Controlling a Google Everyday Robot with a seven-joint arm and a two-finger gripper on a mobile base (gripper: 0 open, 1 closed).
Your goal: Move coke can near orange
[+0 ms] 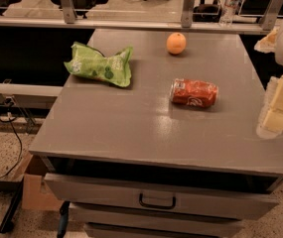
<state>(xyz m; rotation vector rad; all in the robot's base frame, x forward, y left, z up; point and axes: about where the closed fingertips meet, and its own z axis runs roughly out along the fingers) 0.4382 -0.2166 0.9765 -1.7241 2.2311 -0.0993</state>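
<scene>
- Coke can [194,93] and gripper [279,105] are well apart: the gripper hangs at the far right of the scene, over the right edge of the grey table [131,133], cut off partly by the frame.
- From where I stand, I cannot tell whether the gripper is open or closed; its pale, cream-coloured blocks touch neither the can nor anything else on the table.
- Nearest to it is the can, lying on its side on the right half of the table top, its length running roughly left to right, red with white lettering.
- Beyond the can, toward the back edge of the table, sits the orange [176,43], clear of the can with bare table between them.
- Over on the left, toward the back, lies a crumpled green snack bag [101,63], well apart from both the fruit and the can.
- Under the table top at the front, a drawer stands slightly out, with a dark handle [157,201].
- Behind the table a rail runs across, and a water bottle [231,4] stands beyond it.
- On the floor to the left a black cable [13,133] trails past a cardboard box [34,187].
</scene>
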